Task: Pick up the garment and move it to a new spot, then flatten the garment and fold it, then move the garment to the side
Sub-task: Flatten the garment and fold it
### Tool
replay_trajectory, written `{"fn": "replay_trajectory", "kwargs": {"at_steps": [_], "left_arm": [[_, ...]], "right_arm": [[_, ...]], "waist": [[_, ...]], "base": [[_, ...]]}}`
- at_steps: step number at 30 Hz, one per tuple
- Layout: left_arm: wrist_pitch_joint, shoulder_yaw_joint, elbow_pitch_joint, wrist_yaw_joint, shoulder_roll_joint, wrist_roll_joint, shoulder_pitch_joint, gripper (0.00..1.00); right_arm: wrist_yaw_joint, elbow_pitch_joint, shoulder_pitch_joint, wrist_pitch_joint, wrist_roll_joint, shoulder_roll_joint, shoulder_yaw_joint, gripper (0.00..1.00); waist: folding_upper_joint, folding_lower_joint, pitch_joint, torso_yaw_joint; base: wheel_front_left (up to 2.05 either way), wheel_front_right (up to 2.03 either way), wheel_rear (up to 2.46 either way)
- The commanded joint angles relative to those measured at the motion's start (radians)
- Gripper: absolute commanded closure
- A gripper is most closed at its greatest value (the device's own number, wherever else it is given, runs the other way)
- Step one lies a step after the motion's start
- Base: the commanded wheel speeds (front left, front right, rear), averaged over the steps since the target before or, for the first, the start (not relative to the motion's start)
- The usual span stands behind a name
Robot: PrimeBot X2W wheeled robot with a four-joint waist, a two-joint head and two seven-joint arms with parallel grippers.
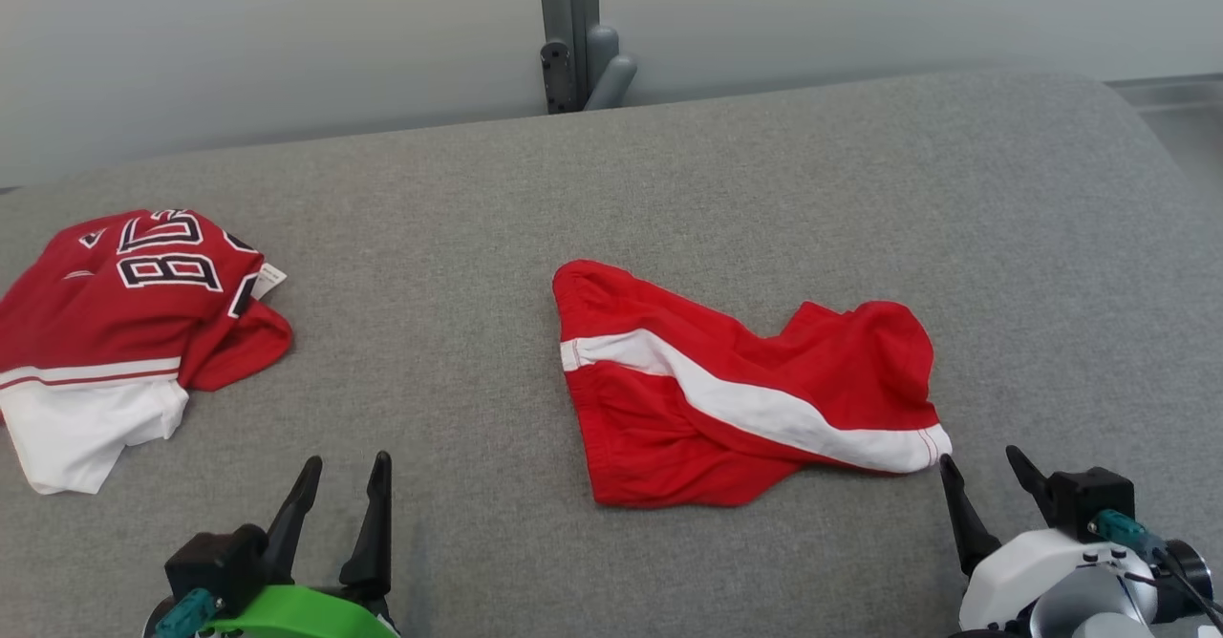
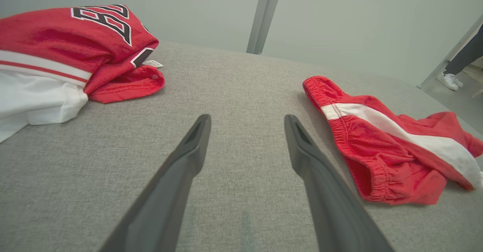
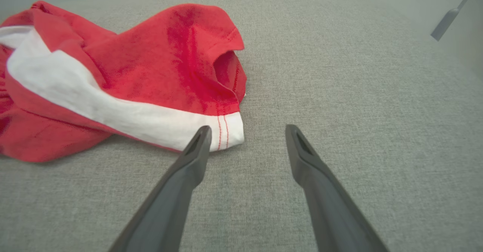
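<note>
Left gripper: my left gripper [image 1: 348,458] sits at the lower left of the head view, its 2 dark fingers spread wide with nothing between them. In my left wrist view [image 2: 247,117] only bare grey cloth shows between the tips.
Right gripper: my right gripper [image 1: 979,455] sits at the lower right, its 2 fingers also spread wide and holding nothing [image 3: 247,127].
Nearest contact: the tip of my right gripper's left finger [image 3: 196,150] is right at the white corner of the shorts; I cannot tell whether it touches the cloth.
Surface: a grey padded surface [image 1: 764,189] lies under everything, fabric-covered, running from my grippers back to the wall.
Shorts: the red shorts [image 1: 726,380] lie crumpled near the middle of the surface, ahead of me and nearer my right gripper, with 1 broad white stripe slanting from the waistband down to the near right corner. The gathered waistband faces my left side [image 2: 377,146]; a leg opening gapes on the far right [image 3: 151,67].
Jersey: a red and white jersey [image 1: 124,332] lies bunched at the far left, well apart from the shorts, with black and white figures on top [image 2: 56,44].
Post: a grey metal post [image 1: 568,27] stands behind the far edge.
Wall: a pale wall [image 1: 287,46] behind it.
Person: a white shoe [image 2: 449,80] and a dark trouser leg show on the floor beyond the surface in my left wrist view.
</note>
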State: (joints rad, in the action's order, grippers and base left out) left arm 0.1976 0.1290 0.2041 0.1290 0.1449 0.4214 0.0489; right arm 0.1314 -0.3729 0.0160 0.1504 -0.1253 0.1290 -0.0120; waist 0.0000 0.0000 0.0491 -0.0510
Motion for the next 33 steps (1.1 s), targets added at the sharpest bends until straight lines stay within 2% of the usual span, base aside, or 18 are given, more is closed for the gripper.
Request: {"fn": "replay_trajectory", "kwargs": {"at_steps": [1,9,17,19,28,33], "left_arm": [[-0.013,0.004,0.010,0.000,0.000,-0.003,-0.030,0.00],[-0.117,0.077,0.058,-0.003,-0.042,0.019,-0.174,0.00],[-0.188,0.155,0.148,-0.004,-0.081,0.057,-0.349,0.00],[-0.195,0.173,0.179,-0.006,-0.086,0.068,-0.382,0.00],[-0.178,0.226,0.290,-0.022,-0.092,0.106,-0.464,0.00],[-0.209,0.244,0.340,-0.025,-0.093,0.132,-0.478,0.00]], "right_arm": [[-0.001,-0.019,0.029,-0.017,-0.013,0.014,0.011,0.00],[-0.001,-0.113,0.139,-0.040,-0.050,0.062,0.101,0.00],[-0.001,-0.162,0.196,-0.023,-0.094,0.074,0.195,0.00],[-0.001,-0.169,0.205,-0.015,-0.099,0.075,0.212,0.02],[-0.001,-0.165,0.203,0.037,-0.077,0.082,0.263,0.00],[-0.001,-0.136,0.183,0.046,-0.060,0.083,0.267,0.00]], "waist": [[0.0000,0.0000,0.048,-0.018],[0.0000,0.0000,0.103,-0.016],[0.0000,0.0000,0.137,-0.022],[0.0000,0.0000,0.143,-0.029],[0.0000,0.0000,0.149,-0.064],[0.0000,0.0000,0.146,-0.076]], "base": [[0.00,0.00,0.00],[0.00,0.00,0.00],[0.00,0.00,0.00],[0.00,0.00,0.00],[0.00,0.00,0.00],[0.00,0.00,0.00]]}}
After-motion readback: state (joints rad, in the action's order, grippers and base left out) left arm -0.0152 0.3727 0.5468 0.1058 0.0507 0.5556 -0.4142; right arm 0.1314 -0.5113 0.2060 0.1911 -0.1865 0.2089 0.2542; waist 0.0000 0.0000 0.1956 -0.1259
